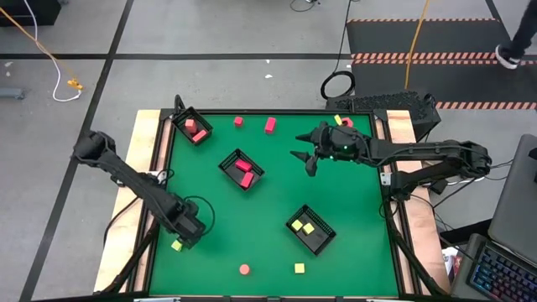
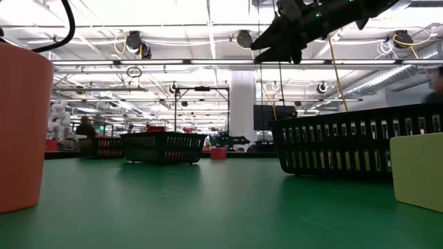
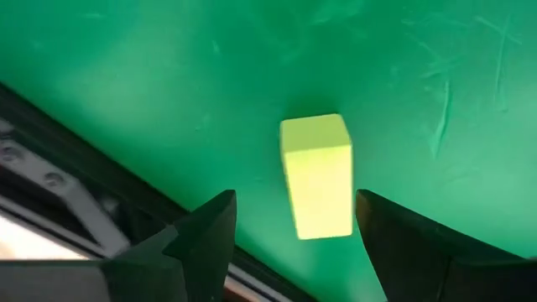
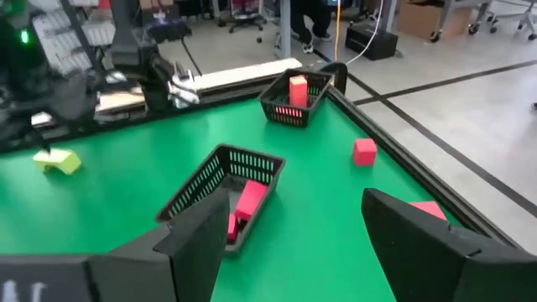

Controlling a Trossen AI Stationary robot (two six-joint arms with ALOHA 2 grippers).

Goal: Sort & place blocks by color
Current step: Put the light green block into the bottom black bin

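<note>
A yellow bar block [image 3: 316, 176] lies flat on the green mat by the table's left edge [image 1: 177, 245]. My left gripper [image 3: 295, 201] [image 1: 185, 236] is open, one finger on each side of the bar, touching nothing. My right gripper [image 1: 309, 159] [image 4: 294, 205] [image 2: 280, 38] is open and empty, raised above the mat right of the middle tray. Loose blocks: two red [image 1: 238, 121] [image 1: 270, 125], a yellow [image 1: 338, 120] and a red [image 1: 346, 123] at the far edge, a round red [image 1: 244, 269] and a yellow cube [image 1: 299, 268] near the front.
Three black mesh trays stand on the mat: one at the far left corner [image 1: 183, 117] and one in the middle [image 1: 228, 161], both holding red blocks, and one right of centre [image 1: 323, 239] holding yellow blocks. The table's raised left rim [image 3: 75, 193] runs close to my left gripper.
</note>
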